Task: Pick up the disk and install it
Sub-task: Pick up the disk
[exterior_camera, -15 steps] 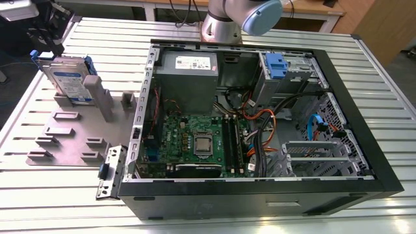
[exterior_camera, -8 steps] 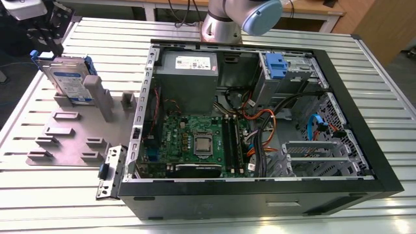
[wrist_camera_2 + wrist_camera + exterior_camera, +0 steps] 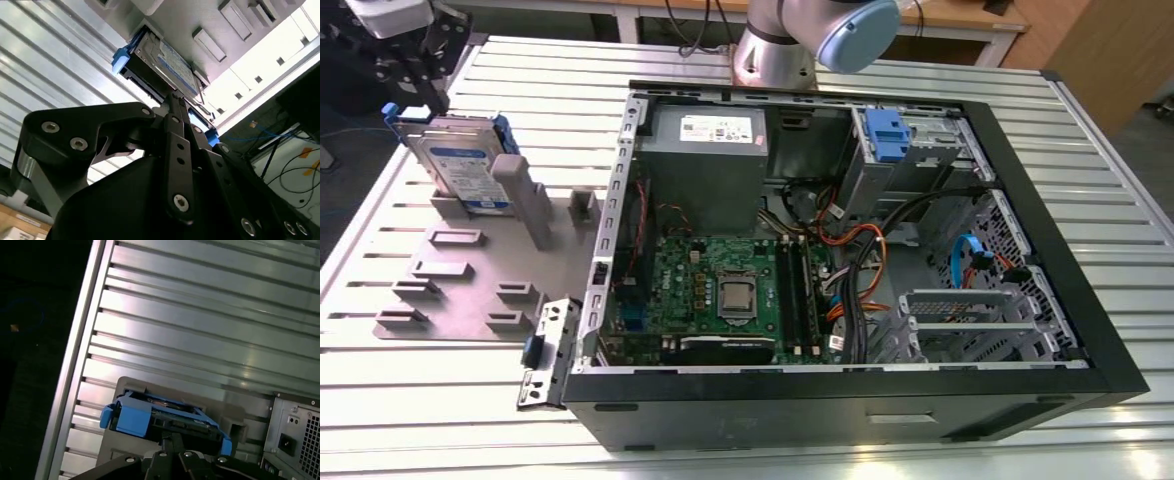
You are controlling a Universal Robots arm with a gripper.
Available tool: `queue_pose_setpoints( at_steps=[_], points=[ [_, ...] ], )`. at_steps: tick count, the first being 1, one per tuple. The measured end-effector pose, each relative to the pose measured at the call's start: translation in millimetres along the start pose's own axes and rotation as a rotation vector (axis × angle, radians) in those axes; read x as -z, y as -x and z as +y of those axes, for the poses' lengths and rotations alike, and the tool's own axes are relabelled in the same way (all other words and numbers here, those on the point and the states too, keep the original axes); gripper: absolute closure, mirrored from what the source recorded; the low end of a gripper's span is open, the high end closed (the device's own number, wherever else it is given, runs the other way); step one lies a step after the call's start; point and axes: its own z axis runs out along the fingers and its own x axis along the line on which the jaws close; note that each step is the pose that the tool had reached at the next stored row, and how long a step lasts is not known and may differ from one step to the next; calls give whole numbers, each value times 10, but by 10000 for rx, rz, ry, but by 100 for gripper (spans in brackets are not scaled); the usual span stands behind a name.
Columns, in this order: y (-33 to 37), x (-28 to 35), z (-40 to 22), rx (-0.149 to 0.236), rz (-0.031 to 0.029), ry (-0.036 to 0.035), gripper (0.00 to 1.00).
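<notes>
The disk stands on edge in a grey holder plate on the exterior view's left; it is silver with a white-and-blue label and a blue carrier. My gripper hangs directly over its upper edge. In both wrist views the black fingers come together to a narrow point, and the gripper meets the edge of the disk. In the first wrist view the gripper sits at the middle of the blue frame of the disk. Whether anything is pinched between the tips does not show.
An open computer case lies on the slatted metal table, with a motherboard, cables and a grey power supply inside. A drive bay with a blue tab sits at its far side. The arm's base stands behind the case.
</notes>
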Motion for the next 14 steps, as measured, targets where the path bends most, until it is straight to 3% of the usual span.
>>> queue_pose_setpoints(
  at_steps=[14],
  points=[
    [0,-10,0,2542,97,70,89]
  ],
)
